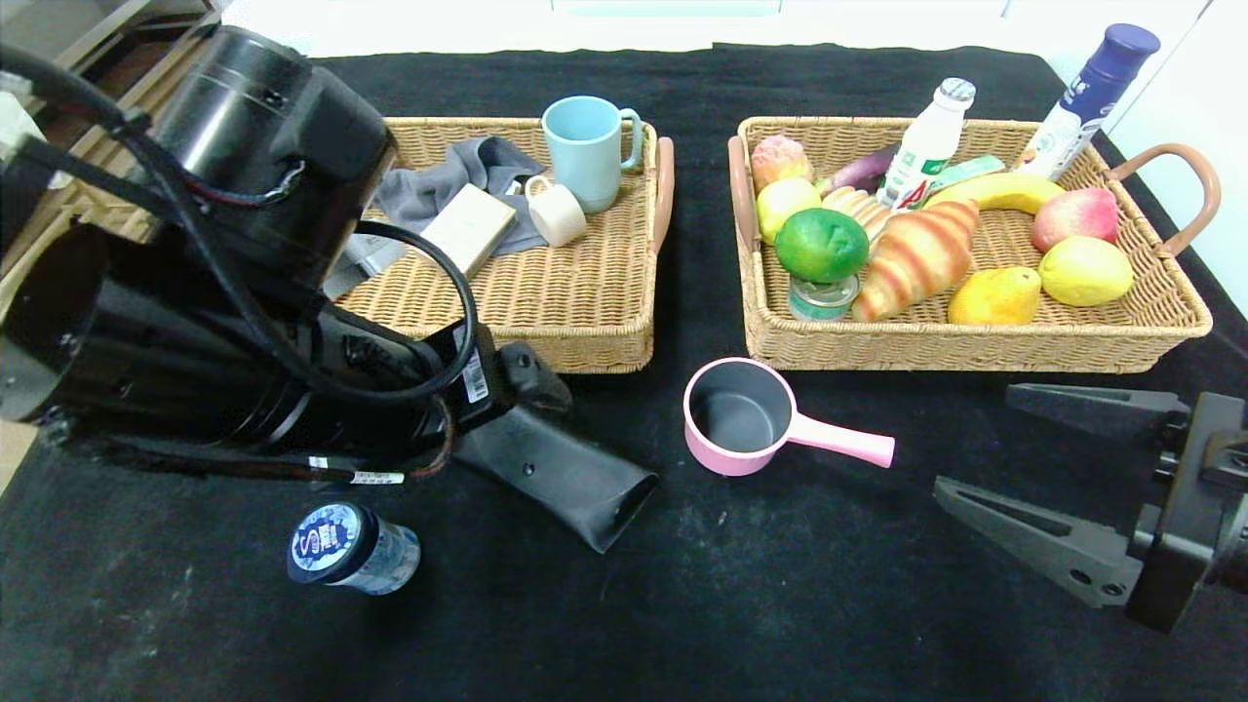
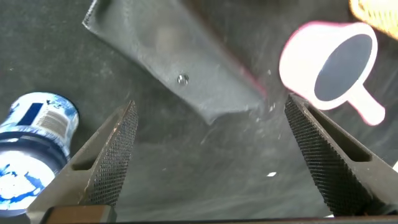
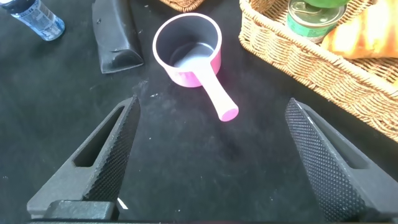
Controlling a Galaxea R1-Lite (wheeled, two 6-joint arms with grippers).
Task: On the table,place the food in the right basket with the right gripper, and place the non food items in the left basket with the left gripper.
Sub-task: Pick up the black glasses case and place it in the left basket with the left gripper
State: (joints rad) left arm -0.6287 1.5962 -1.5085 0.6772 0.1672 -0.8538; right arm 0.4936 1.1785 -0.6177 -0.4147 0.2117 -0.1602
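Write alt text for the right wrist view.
The open right gripper hovers over a black table, aimed at a pink saucepan. A wicker basket holding a tin can sits beside the saucepan.

You have two wicker baskets on the table: the left basket [image 1: 585,312] and the right basket [image 1: 975,346]. In the left one you can count one blue mug [image 1: 586,151], one small cream cup [image 1: 557,213], one grey cloth [image 1: 439,190] and one flat beige box [image 1: 469,230]. In the right one you have one croissant [image 1: 916,258], one banana [image 1: 994,192], one green lime [image 1: 821,245], one tin can [image 1: 822,297], one white drink bottle [image 1: 926,146], one aubergine [image 1: 861,171] and several other round fruits. Loose on the table you have one pink saucepan [image 1: 741,417], one black leather-like pouch [image 1: 561,473] and one blue-capped bottle [image 1: 353,548]. One tall purple-capped bottle [image 1: 1087,102] stands at the right basket's far edge
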